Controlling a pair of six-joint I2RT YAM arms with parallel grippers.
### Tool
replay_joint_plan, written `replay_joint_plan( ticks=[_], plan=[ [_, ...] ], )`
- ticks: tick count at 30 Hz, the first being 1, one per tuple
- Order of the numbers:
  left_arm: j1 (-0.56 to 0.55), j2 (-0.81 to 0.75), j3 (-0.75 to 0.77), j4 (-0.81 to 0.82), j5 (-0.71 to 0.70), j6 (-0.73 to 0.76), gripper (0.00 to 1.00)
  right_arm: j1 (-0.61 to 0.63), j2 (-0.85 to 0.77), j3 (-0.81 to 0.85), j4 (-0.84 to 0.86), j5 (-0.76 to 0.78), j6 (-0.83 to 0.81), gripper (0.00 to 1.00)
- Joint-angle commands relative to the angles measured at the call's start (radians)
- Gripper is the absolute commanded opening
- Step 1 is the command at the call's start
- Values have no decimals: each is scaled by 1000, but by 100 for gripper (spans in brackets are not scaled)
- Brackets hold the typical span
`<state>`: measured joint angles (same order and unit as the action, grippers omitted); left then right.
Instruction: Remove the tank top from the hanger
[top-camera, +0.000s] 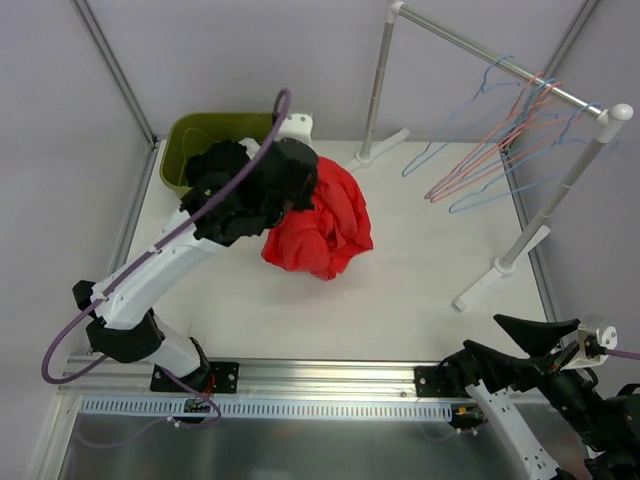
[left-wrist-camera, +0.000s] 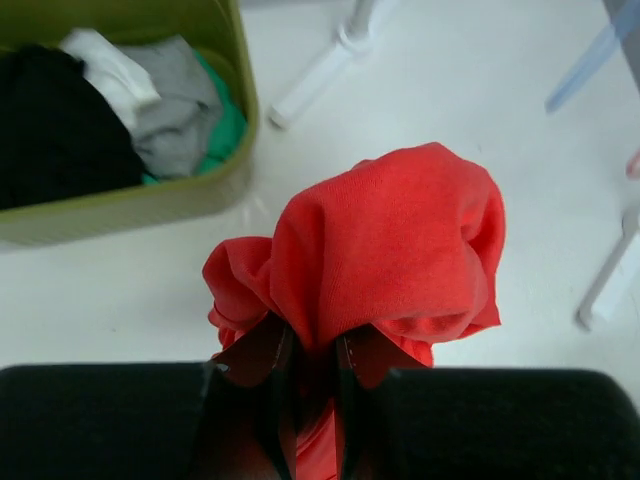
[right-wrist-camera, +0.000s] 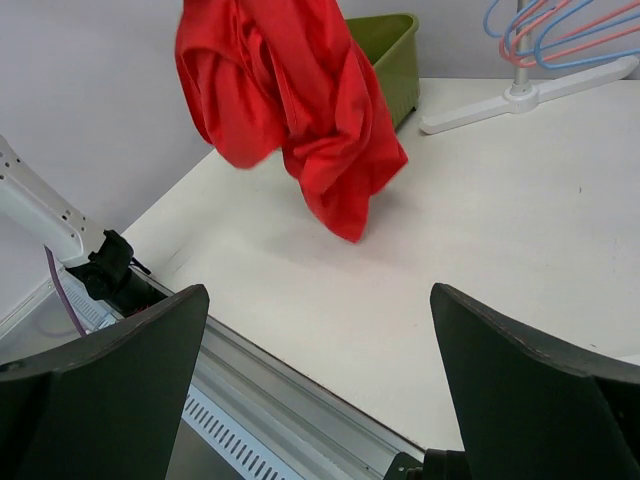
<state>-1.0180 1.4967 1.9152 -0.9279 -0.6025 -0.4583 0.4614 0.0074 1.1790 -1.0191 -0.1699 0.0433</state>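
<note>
The red tank top (top-camera: 328, 228) hangs bunched from my left gripper (top-camera: 303, 200) above the left middle of the table, its lowest fold just above or touching the tabletop. In the left wrist view the left gripper (left-wrist-camera: 312, 345) is shut on a gathered fold of the tank top (left-wrist-camera: 390, 250). No hanger shows in the cloth. Several blue and pink wire hangers (top-camera: 500, 130) hang bare on the rail at the back right. My right gripper (top-camera: 515, 345) stands open near the front right edge with nothing between its fingers (right-wrist-camera: 120, 370), and the tank top (right-wrist-camera: 290, 100) is far ahead of it.
A green bin (top-camera: 190, 135) with black, white and grey clothes stands at the back left, just behind the left gripper. The white clothes rack (top-camera: 385, 80) spans the back right, its feet (top-camera: 495, 275) resting on the table.
</note>
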Motion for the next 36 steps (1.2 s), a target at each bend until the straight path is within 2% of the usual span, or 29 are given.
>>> replay_joint_plan(
  ticks=[1,3,4,7,8,12,18,22,25,27,32,36],
  plan=[
    [61,29,218,-95,-91,137,0,0,-130,13,14,16,-2,99],
    [136,72,324,-97,-97,167,0,0,-132,11,13,23,-3,100],
    [169,88,423,-97,-85,184,0,2,-132,8,14,23,-3,99],
    [315,166,595,-94,-22,208,0,2,-132,5,14,20,-5,99],
    [396,180,628,-82,7,214,0,0,-132,4,14,20,-6,99],
    [585,209,656,4,176,207,0,2,-124,-4,14,15,-13,99],
    [787,280,665,128,348,237,0,2,-122,-27,13,20,-31,100],
    [872,339,677,170,421,277,0,0,-122,-48,14,36,-36,100],
    [941,390,608,176,492,279,0,2,-123,-82,16,44,-34,99],
    [973,419,590,175,596,271,0,2,-121,-100,14,43,-61,99],
    [986,430,631,176,687,264,0,3,-118,-107,13,41,-75,99],
    [987,375,705,181,675,235,0,2,-115,-113,16,46,-85,99]
  ],
)
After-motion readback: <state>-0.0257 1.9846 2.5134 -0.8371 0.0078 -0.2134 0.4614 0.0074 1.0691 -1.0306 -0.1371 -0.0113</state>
